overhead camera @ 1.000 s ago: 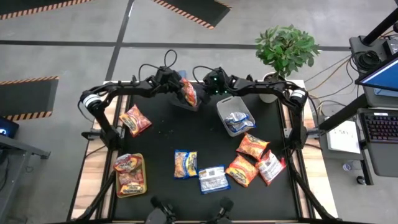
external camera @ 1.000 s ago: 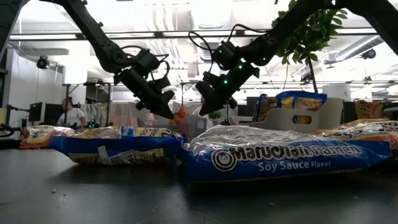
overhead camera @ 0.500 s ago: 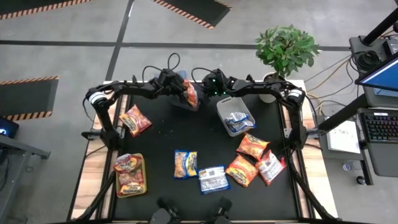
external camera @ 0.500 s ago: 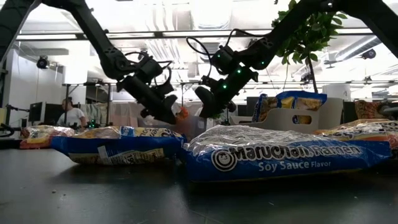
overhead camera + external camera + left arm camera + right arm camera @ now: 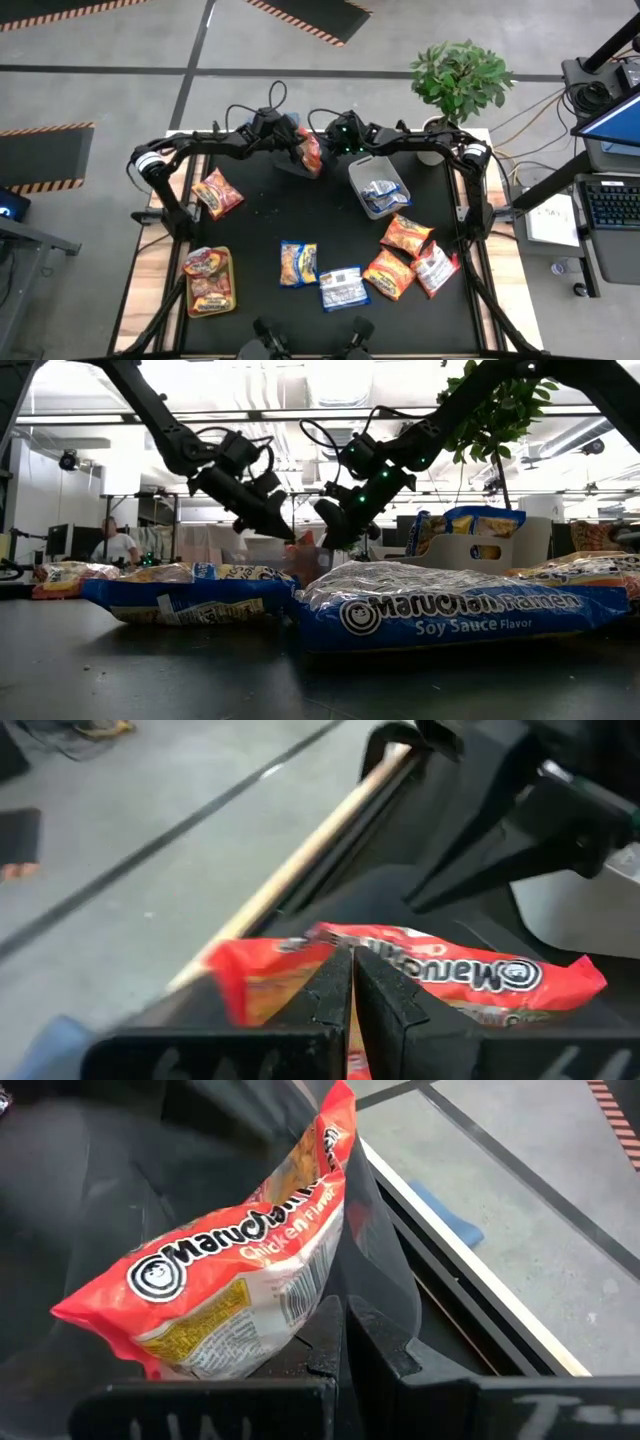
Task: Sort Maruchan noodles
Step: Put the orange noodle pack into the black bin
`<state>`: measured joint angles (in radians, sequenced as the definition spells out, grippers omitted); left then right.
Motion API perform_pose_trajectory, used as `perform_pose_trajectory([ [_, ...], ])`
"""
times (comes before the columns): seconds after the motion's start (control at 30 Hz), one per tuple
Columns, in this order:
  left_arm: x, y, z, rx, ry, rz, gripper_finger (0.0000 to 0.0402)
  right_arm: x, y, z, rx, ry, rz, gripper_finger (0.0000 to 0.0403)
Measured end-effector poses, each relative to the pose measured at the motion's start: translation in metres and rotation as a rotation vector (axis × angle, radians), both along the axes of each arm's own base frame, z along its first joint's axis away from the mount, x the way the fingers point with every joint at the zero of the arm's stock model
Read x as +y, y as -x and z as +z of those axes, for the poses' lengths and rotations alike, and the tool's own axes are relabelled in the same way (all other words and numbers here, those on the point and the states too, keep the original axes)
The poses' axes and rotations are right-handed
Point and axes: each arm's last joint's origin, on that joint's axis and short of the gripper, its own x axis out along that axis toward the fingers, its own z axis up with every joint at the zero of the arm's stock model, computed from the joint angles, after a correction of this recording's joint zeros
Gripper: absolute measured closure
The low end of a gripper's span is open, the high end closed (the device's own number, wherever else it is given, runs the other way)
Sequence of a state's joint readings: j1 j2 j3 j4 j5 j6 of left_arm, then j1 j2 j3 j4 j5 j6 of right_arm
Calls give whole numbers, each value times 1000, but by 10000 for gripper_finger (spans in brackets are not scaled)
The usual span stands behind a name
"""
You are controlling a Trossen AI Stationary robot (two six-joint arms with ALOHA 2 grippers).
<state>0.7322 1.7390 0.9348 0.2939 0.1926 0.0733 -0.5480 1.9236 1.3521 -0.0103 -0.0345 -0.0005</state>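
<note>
You see seven loose crinkly plastic Maruchan noodle packets [image 5: 298,263] on black table [image 5: 260,215]: three orange, two blue, one pink-white, plus orange chicken-flavour packet [image 5: 307,150] at upper centre, left gripper [image 5: 297,152] pinching it; right gripper [image 5: 336,143] pressed together.

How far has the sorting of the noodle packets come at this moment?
Partly done. The grey bin holds blue packets and the yellow-green bin red ones. In hand: an orange packet stands in the dark bin, with the left gripper and the right gripper shut beside it. About seven loose packets remain.

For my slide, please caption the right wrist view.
Shut right gripper beside an orange Maruchan chicken-flavor packet in a dark bin.
</note>
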Motion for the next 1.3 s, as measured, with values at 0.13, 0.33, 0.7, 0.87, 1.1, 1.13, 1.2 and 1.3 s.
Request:
perform_pose_trajectory([
  [0.13, 4, 7, 6, 22, -35, 40, 402, 1, 3, 4, 15, -4, -6, 394],
  [0.33, 10, 12, -6, 116, -54, 135, 402, 5, 8, 17, 17, 9, -29, 394],
  [0.7, 12, 9, -24, 156, -20, 143, 402, 4, 17, 22, 111, 59, -182, 394],
  [0.87, 14, 7, -34, 162, -6, 145, 402, 3, 23, 21, 157, 49, -213, 394],
  [1.1, 15, 2, -47, 148, 24, 151, 402, 4, 22, 19, 122, 16, -167, 394],
  [1.13, 15, 2, -49, 150, 32, 153, 402, 4, 21, 20, 107, 15, -157, 394],
  [1.2, 15, 1, -49, 143, 33, 151, 402, 4, 20, 20, 81, 14, -144, 394],
  [1.3, 15, 0, -51, 136, 41, 156, 402, 4, 20, 19, 62, 4, -124, 394],
])
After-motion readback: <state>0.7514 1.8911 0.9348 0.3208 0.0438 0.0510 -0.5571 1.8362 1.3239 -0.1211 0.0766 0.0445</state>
